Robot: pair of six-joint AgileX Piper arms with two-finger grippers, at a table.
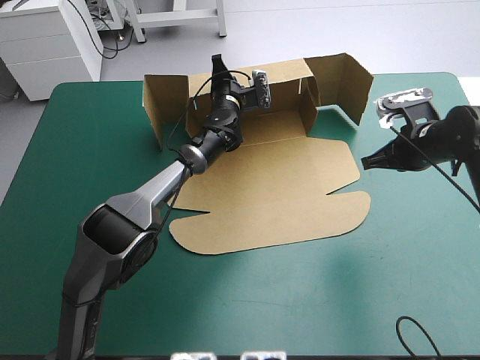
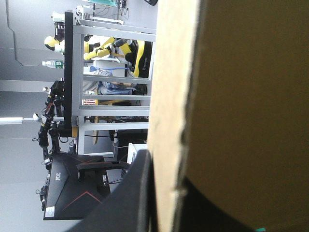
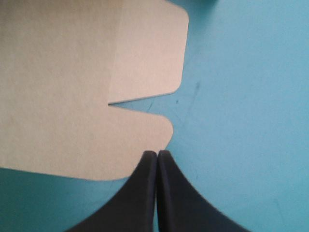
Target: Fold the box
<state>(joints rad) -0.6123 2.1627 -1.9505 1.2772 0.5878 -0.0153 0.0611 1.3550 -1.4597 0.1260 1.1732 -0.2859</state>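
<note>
The brown box lies at the table's middle, its lid flat toward the front and its back and side walls raised. My left gripper reaches over the tray to the back wall's top edge. In the left wrist view the brown box stands upright between the left gripper, which is shut on it. My right gripper hovers shut just right of the lid. The right wrist view shows the right gripper shut and holding nothing, its tip at a rounded flap of the box.
The left side wall and the right side wall stand up near the table's far edge. Teal-green cover stretches wide in front of the lid and to its right.
</note>
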